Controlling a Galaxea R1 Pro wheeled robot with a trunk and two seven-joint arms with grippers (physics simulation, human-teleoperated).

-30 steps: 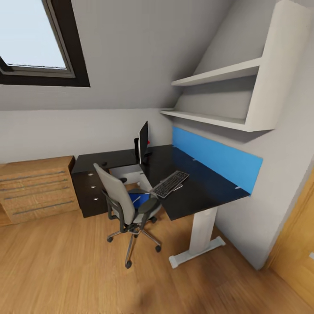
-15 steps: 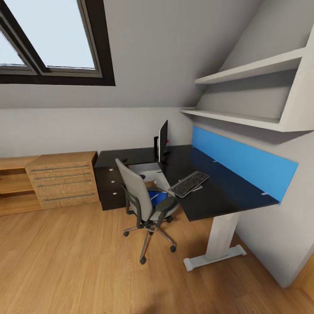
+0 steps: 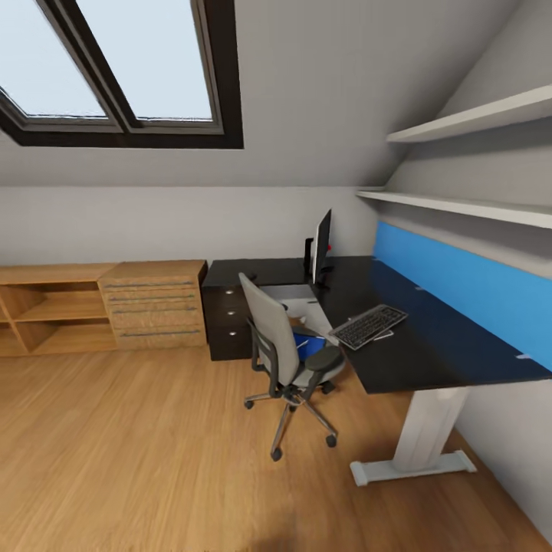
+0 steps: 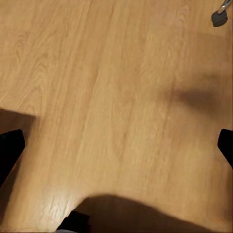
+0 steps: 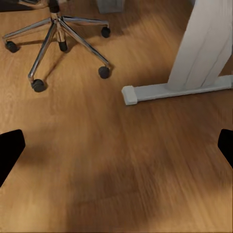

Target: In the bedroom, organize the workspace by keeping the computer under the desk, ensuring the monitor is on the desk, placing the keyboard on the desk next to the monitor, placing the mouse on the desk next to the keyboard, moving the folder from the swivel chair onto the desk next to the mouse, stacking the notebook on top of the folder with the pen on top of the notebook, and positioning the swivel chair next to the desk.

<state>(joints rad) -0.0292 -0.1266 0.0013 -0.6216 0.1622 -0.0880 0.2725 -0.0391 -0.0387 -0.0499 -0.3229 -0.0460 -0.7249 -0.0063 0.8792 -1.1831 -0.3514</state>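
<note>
folder (image 3: 305,343): on chair (image 3: 285,354) seat, beside table (image 3: 429,353), far from both jaws | keyboard (image 3: 367,325), monitor (image 3: 322,246): on table | left jaws: apart over floor (image 4: 116,97) | right jaws: apart, empty | writing: none readable

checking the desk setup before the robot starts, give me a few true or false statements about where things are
1. The slim dark-keyed keyboard lies on the glossy black desk. True.
2. The bright blue flat folder lies on the desk. False: it rests on the seat of the grey swivel chair.
3. The wide flat black monitor stands on the desk. True.
4. The chair lies tipped over on the wood floor. False: it stands upright on its casters.
5. The low light-wood cabinet sits beside the desk's dark drawers. True.
</note>
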